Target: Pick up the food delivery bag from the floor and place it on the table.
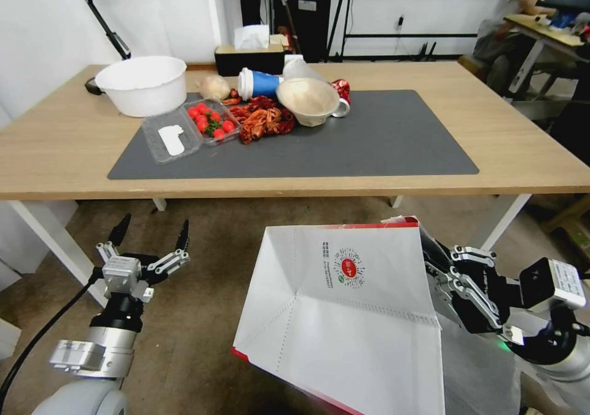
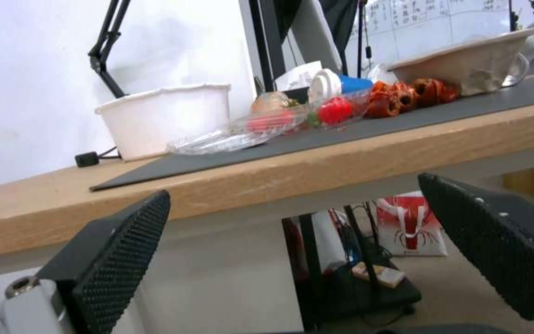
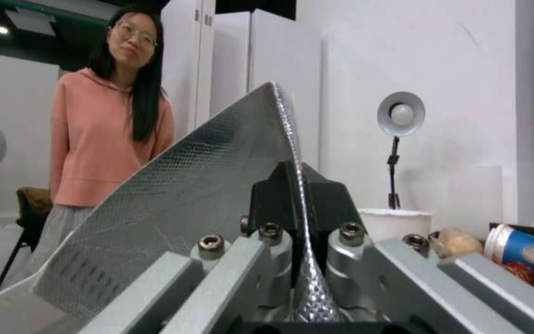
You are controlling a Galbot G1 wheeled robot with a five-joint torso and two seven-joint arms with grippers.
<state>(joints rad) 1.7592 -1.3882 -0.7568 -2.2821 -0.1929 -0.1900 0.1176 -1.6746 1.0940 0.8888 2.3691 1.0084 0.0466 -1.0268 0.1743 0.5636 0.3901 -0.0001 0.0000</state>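
Food delivery bag [image 1: 344, 316] is clamped at its wall by right gripper [image 1: 439, 267], lower right; table [image 1: 522, 150] lies directly above. Left gripper [image 1: 150, 233] is held apart, lower left.

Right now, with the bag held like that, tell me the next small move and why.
Probably lift higher before going forward. The right tool is shut on the food delivery bag by its foil-lined wall, but the bag hangs below the table edge. The left tool is open and idle beside it. The bare mat right of the food looks free.
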